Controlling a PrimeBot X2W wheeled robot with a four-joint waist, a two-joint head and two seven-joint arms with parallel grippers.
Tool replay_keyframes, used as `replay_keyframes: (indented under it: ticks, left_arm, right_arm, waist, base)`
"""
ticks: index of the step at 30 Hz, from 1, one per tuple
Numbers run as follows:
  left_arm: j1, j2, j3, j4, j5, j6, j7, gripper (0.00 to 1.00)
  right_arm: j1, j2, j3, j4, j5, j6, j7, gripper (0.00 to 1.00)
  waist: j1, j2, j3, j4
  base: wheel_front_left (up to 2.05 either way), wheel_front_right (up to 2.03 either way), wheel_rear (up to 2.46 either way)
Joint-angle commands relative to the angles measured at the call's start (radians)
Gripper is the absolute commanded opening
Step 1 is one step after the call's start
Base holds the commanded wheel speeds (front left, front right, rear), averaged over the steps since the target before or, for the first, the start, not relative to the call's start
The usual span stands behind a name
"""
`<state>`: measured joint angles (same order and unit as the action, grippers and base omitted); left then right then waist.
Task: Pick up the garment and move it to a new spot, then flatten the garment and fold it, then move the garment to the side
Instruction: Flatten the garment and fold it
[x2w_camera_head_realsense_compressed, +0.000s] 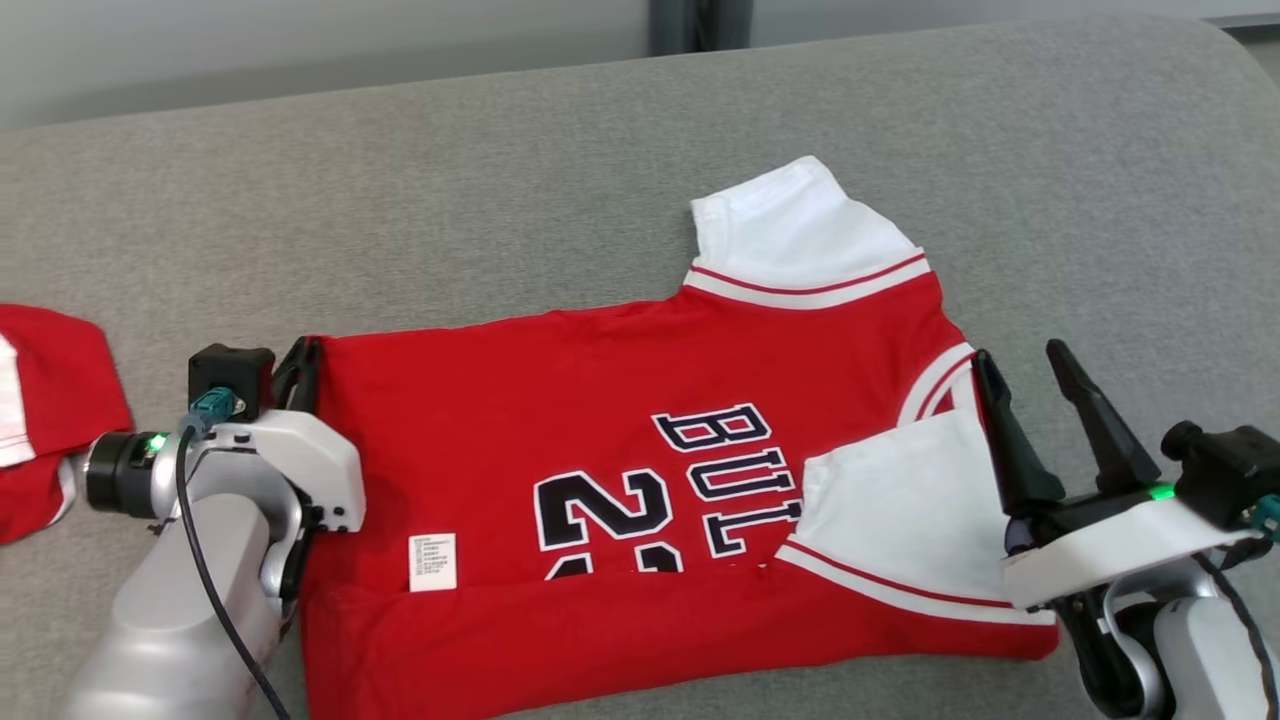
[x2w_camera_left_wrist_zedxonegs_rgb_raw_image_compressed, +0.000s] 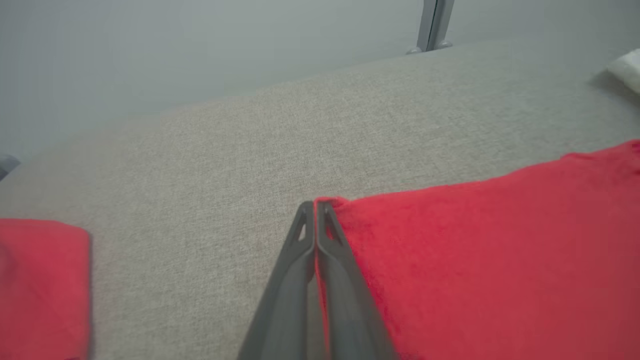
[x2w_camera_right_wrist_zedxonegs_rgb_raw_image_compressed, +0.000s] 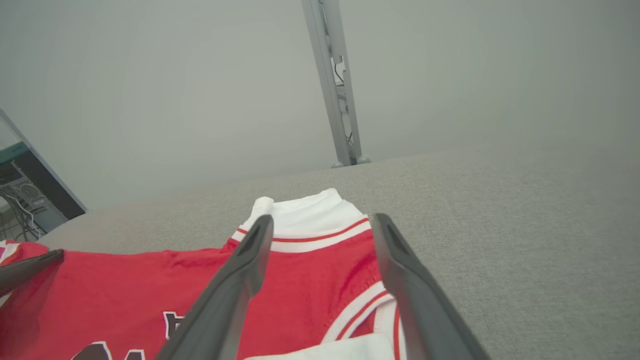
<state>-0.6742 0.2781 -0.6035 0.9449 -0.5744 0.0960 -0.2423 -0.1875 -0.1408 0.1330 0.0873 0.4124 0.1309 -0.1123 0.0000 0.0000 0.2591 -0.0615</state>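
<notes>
**Grey tabletop, red jersey, one pincer clamped on**

Grey woven fabric covers the tabletop (x2w_camera_head_realsense_compressed: 560, 200), with a pale wall behind it and a metal post (x2w_camera_right_wrist_zedxonegs_rgb_raw_image_compressed: 332, 85) rising at the far edge. Centre stage is the red jersey (x2w_camera_head_realsense_compressed: 560, 400), spread across the middle of the tabletop, collar end toward the robot's right and hem toward its left. Black-and-white lettering (x2w_camera_head_realsense_compressed: 720, 460) starting "BUL" runs across the chest beside a big number, both partly covered. The far sleeve (x2w_camera_head_realsense_compressed: 800, 235), white with red striping, lies flat on the grey. The near sleeve (x2w_camera_head_realsense_compressed: 900, 510) is folded inward over the chest. The near long edge of the body is turned up over itself, and a small white label (x2w_camera_head_realsense_compressed: 432, 562) shows just above that fold.

Over on the hem side, the left pincer (x2w_camera_head_realsense_compressed: 305, 360) is at the far corner with its fingers pressed tight together. The left wrist view shows a sliver of red between them, so it is clamped on the jersey's corner.

At the collar end, the right pincer (x2w_camera_head_realsense_compressed: 1035, 395) stands wide apart and grips nothing. One finger sits over the edge of the folded near sleeve, the other over bare grey beside the jersey.

Off to the robot's left, well apart from the jersey, a second red garment (x2w_camera_head_realsense_compressed: 50, 400) with white trim lies at the edge of the head view.
</notes>
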Motion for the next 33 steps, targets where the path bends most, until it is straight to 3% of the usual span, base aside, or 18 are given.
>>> replay_keyframes:
  ticks: [1,5,10,17,21,33]
  left_arm:
    - [0.007,-0.003,0.011,-0.016,-0.014,-0.009,-0.008,0.00]
    - [0.032,-0.033,0.032,-0.079,-0.041,-0.035,-0.017,0.00]
    - [0.065,-0.078,0.033,-0.208,-0.048,-0.062,-0.022,0.00]
    - [0.071,-0.119,0.022,-0.304,-0.029,-0.054,-0.022,0.00]
    - [0.068,-0.144,0.021,-0.355,-0.015,-0.048,-0.023,0.00]
    - [0.048,-0.194,0.019,-0.403,0.022,-0.064,-0.023,0.00]
  right_arm:
    - [-0.018,-0.013,-0.007,0.003,-0.010,0.000,0.009,1.00]
    - [-0.056,-0.036,-0.031,0.018,-0.015,0.000,0.052,1.00]
    - [-0.220,-0.087,-0.079,0.133,-0.021,0.000,0.164,1.00]
    - [-0.410,-0.158,-0.060,0.310,-0.025,0.000,0.241,1.00]
    - [-0.527,-0.196,-0.066,0.465,0.038,0.000,0.281,1.00]
    - [-0.739,-0.315,0.103,0.738,0.100,0.000,0.306,1.00]
  waist:
    - [0.0000,0.0000,-0.008,0.024]
    - [0.0000,0.0000,-0.015,0.078]
    - [0.0000,0.0000,0.010,0.169]
    - [0.0000,0.0000,0.068,0.243]
    - [0.0000,0.0000,0.106,0.288]
    - [0.0000,0.0000,0.190,0.363]
  base:
    - [0.00,0.00,0.00]
    - [0.00,0.00,0.00]
    - [0.00,0.00,0.00]
    - [0.00,0.00,0.00]
    - [0.00,0.00,0.00]
    - [0.00,0.00,0.00]
